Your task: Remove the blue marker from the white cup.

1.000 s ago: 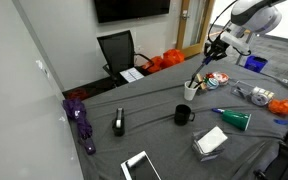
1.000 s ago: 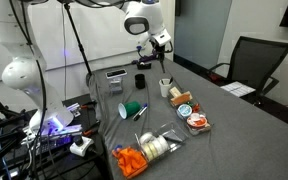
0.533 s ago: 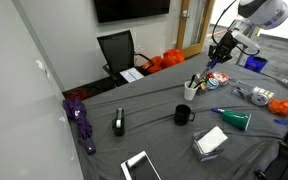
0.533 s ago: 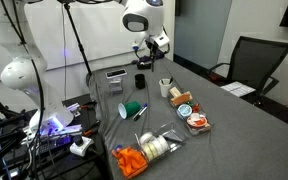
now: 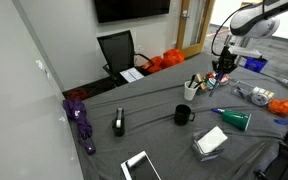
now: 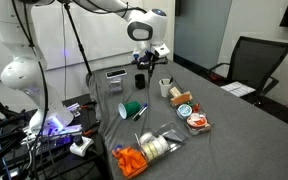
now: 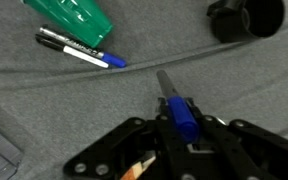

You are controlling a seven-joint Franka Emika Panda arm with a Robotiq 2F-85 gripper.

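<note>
In an exterior view, the robot's black gripper (image 5: 222, 66) hangs above the grey cloth-covered desk (image 5: 154, 138), up and off to one side of the small plain white cylindrical cup (image 5: 190, 91), which has pens sticking out of it. A black handled mug (image 5: 183, 115) stands near the white cup, and a dark green cup (image 5: 234, 120) lies tipped on its side farther along the desk. What the gripper carries is too small to make out here.

In an exterior view from another side, the gripper (image 6: 141, 61) is in the air above the desk, apart from the white cup (image 6: 166, 88).

In the wrist view, the gripper (image 7: 182, 128) is clenched around the blue marker (image 7: 180, 106), whose grey end points away from it over bare desk (image 7: 44, 110). The marker is clear of the white cup. A black pen with a blue cap (image 7: 79, 48) lies just beside the green cup (image 7: 69, 18), and the black mug (image 7: 246, 15) sits at the top edge.
</note>
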